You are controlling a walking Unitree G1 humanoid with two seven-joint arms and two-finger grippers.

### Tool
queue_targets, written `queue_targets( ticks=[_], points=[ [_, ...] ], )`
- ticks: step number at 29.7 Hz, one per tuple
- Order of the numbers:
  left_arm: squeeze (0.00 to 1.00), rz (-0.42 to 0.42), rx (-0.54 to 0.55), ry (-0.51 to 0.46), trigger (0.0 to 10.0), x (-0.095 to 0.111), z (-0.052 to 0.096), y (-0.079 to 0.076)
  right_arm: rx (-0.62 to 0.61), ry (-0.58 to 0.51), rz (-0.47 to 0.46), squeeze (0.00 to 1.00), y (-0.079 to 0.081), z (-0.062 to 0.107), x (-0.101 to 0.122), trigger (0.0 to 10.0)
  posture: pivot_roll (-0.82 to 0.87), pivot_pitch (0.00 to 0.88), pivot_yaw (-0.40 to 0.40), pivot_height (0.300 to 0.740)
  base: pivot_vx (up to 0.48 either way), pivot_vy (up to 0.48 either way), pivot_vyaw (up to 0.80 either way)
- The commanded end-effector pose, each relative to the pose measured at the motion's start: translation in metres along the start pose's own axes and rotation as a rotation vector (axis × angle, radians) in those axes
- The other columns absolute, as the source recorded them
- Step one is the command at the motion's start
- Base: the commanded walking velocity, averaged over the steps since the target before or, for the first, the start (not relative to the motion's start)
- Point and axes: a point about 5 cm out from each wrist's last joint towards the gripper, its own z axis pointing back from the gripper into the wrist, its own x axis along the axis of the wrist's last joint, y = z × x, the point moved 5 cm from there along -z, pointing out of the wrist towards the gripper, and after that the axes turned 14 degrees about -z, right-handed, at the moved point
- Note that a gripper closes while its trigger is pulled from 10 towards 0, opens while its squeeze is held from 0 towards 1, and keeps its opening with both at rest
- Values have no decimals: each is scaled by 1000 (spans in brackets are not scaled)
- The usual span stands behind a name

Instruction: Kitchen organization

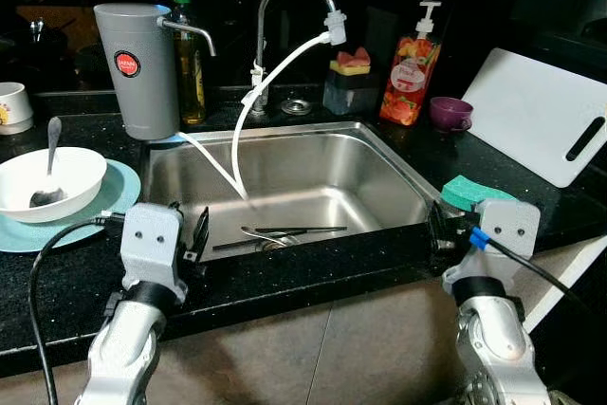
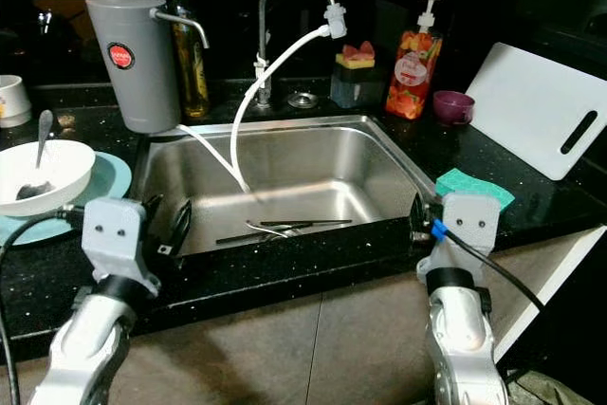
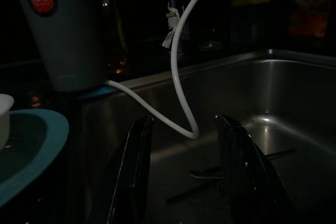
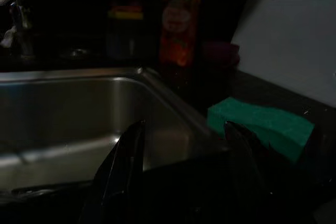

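Sink (image 1: 379,154): it was the landmark, a steel basin sunk into the black tabletop (image 1: 313,277), with a white hose (image 1: 242,135) hanging into it from the tap.
Cutting board (image 1: 536,111): white and stiff, it leaned to the right of the sink; probably light, best taken at the edge near its slot.
Bowl (image 1: 66,177): white, to the left of the sink on a teal plate (image 1: 119,192), with a spoon (image 1: 47,163) inside; likely ceramic, so fragile and slippery, and the rim seemed the place to hold.
Left pincer (image 1: 190,234): at the front left corner of the sink, its fingers stood apart and held nothing.
Right pincer (image 4: 184,177): at the front right corner of the sink, fingers apart and empty.
Sponge (image 1: 474,190): green, just right of the sink, close to the right pincer; soft and light, easy to squeeze at its sides.
Cutlery (image 1: 285,232): thin metal pieces lay on the sink floor near the front wall; stiff, flat, perhaps wet, so hard to pinch except across the handles.
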Motion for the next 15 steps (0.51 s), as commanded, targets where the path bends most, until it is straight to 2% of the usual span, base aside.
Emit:
queue_targets(
  ticks=[1,6,15],
  points=[
    [0,-9,-16,21,10000,-1,4,-3,6,29,0,0,1,2,-7,10000,91,102,-68,740,0,0,0],
    [0,-3,-34,48,10000,-5,8,-4,7,50,-3,0,2,1,-10,10000,91,102,-68,740,0,0,0],
    [0,21,-18,95,10000,-12,14,-1,-13,21,9,0,-2,-3,-5,10000,99,107,-66,740,0,0,0]
  ],
)
